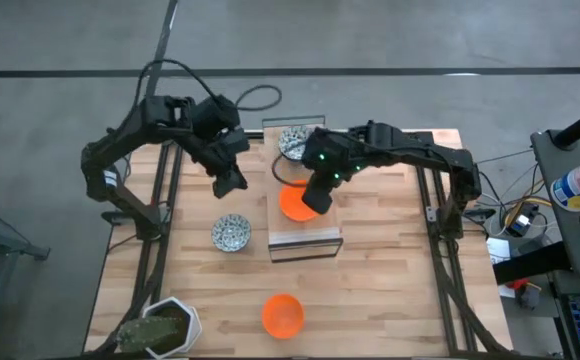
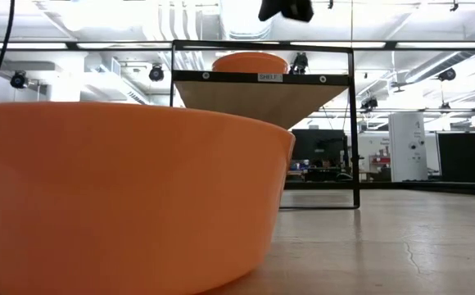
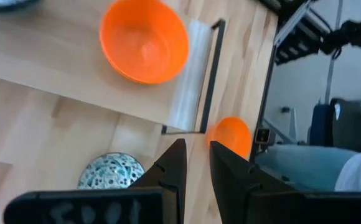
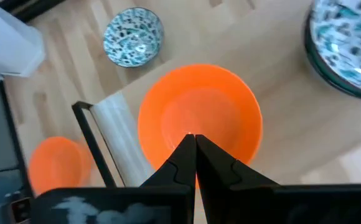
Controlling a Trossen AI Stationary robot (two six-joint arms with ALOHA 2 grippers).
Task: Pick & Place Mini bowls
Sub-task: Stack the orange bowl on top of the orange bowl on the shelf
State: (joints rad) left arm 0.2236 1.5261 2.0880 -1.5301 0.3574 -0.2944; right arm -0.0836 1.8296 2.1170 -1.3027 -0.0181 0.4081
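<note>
Right gripper [image 4: 194, 140]: fingers pressed together, empty, above orange bowl [image 4: 198, 121] resting on shelf [image 1: 305, 238], apparently just placed. Left gripper [image 3: 196, 165]: fingers slightly parted, empty, moving above table [image 1: 390, 290] near patterned bowl [image 1: 231, 233]. Second orange bowl [image 1: 282, 314]: unplaced, table front.

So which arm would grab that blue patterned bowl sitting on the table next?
Probably the left. Its tool is well above the blue bowl on the table, open and empty. The right tool sits shut over the orange bowl on the shelf.
</note>
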